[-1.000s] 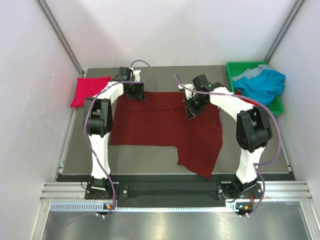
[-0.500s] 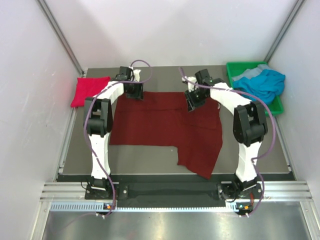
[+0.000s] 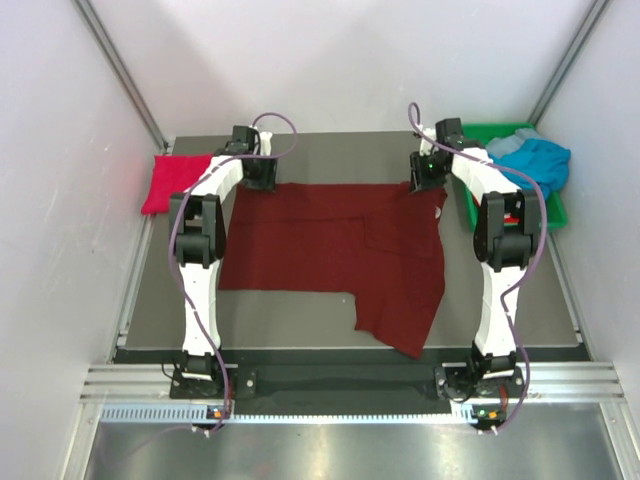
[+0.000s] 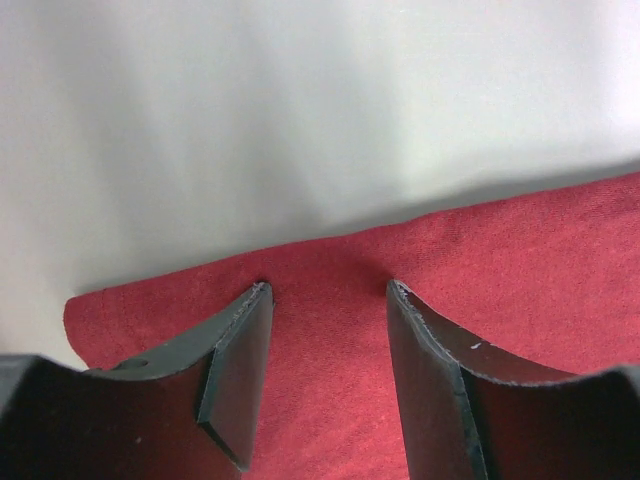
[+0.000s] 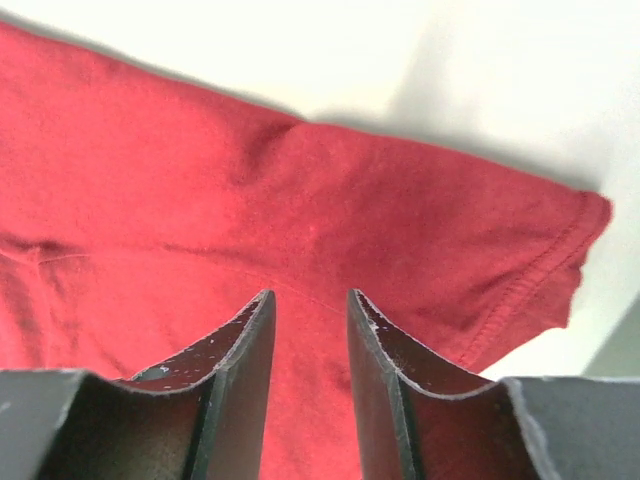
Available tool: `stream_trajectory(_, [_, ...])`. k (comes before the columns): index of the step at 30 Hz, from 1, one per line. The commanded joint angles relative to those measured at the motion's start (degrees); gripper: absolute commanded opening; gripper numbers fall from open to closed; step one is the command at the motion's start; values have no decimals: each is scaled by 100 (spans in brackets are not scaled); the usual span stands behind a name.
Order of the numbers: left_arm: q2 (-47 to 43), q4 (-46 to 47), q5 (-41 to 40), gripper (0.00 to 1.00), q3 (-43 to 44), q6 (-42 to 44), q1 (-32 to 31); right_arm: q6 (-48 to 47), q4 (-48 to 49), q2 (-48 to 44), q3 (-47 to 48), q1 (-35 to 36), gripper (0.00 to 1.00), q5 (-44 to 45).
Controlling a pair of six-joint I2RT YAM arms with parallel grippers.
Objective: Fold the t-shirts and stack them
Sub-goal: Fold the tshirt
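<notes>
right arm has swung from mid-shirt out to the far right corner. 1 red shirt (image 3: pixel 178 182) lies folded at left; left gripper (image 4: pixel 328 292) hangs half open, empty, over the spread maroon shirt (image 3: pixel 330 250); right gripper (image 5: pixel 310 296) narrowly open, empty; teal shirt (image 3: pixel 530 165) waits in the bin (image 3: pixel 468 132) with others, so at least 3 remain unfolded

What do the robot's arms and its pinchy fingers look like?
The left arm and right arm are made of white tube-like pieces joined by chunky black joints. A purple cable loops along each one. The left gripper and right gripper each have two flat, dark grey fingers with scuffed, pale-speckled edges.
</notes>
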Motion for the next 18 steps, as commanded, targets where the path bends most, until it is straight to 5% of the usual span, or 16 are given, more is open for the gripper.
stream_trajectory(1, [-6,-354,4,54,-62,-108,-2,141,-66,33,-150,20,36,-49])
stream_trajectory(10, [213,-390,-119,54,-80,-177,-2,124,-198,375,-556,-24,40,267])
stream_trajectory(18, [810,-705,-233,53,946,-178,7,115,-198,1052,445,-279,36,302])
